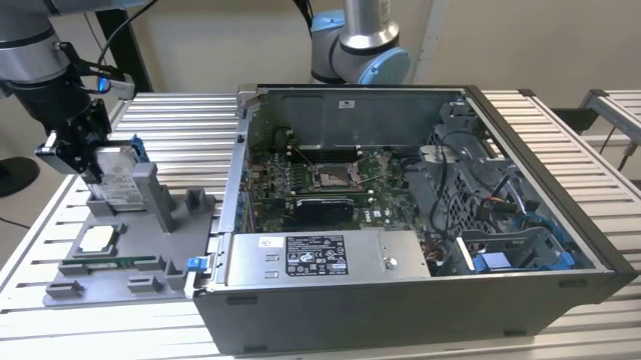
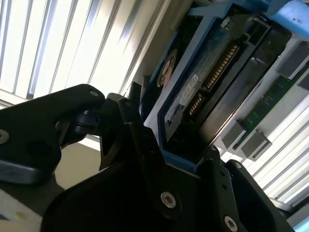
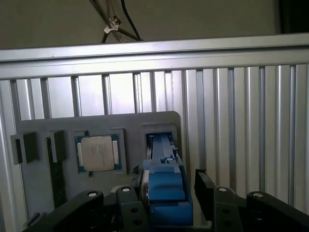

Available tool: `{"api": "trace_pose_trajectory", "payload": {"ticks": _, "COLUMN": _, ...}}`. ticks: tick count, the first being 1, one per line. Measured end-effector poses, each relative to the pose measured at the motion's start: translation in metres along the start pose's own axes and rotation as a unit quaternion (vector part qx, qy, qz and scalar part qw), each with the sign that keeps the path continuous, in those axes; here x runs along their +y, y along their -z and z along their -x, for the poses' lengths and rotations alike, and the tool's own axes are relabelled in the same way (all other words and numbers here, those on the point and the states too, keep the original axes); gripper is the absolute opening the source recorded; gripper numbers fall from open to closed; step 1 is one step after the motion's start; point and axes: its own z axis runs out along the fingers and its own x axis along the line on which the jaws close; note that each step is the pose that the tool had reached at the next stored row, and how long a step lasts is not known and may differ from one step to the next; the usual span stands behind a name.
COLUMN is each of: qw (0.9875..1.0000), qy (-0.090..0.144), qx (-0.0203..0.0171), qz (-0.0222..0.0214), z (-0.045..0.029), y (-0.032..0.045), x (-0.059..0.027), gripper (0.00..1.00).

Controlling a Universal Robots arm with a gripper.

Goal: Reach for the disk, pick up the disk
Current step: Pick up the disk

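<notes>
The disk point(image 1: 118, 180) stands on edge in a slot of the grey holder tray point(image 1: 150, 247) at the exterior view's left, silver with a white label and a blue frame. My gripper point(image 1: 95, 161) is down over its upper end. In the first wrist view the disk's blue frame point(image 3: 166, 188) lies between my black fingers point(image 3: 205, 186), with a thin gap on one side, so the gripper point(image 3: 169, 193) looks open. The second wrist view shows the disk's connector edge point(image 2: 193, 96) running between the fingers point(image 2: 145, 145). The disk is seated in its slot.
The holder tray point(image 3: 96, 125) also carries a square processor chip point(image 1: 97, 238) point(image 3: 98, 153) and a green memory stick point(image 1: 110, 262). An open computer case point(image 1: 401, 225) stands to the exterior view's right of the tray. A second robot arm point(image 1: 361, 37) rises behind the case.
</notes>
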Motion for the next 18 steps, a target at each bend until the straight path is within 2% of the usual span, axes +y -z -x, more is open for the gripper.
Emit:
{"api": "trace_pose_trajectory", "payload": {"ticks": 1, "qw": 1.0, "qy": 0.0, "qx": -0.0001, "qz": 0.0, "z": 0.0, "y": 0.0, "x": 0.0, "gripper": 0.0}}
{"api": "trace_pose_trajectory", "payload": {"ticks": 18, "qw": 1.0, "qy": 0.0, "qx": -0.001, "qz": 0.0001, "z": 0.0, "y": 0.0, "x": 0.0, "gripper": 0.0}}
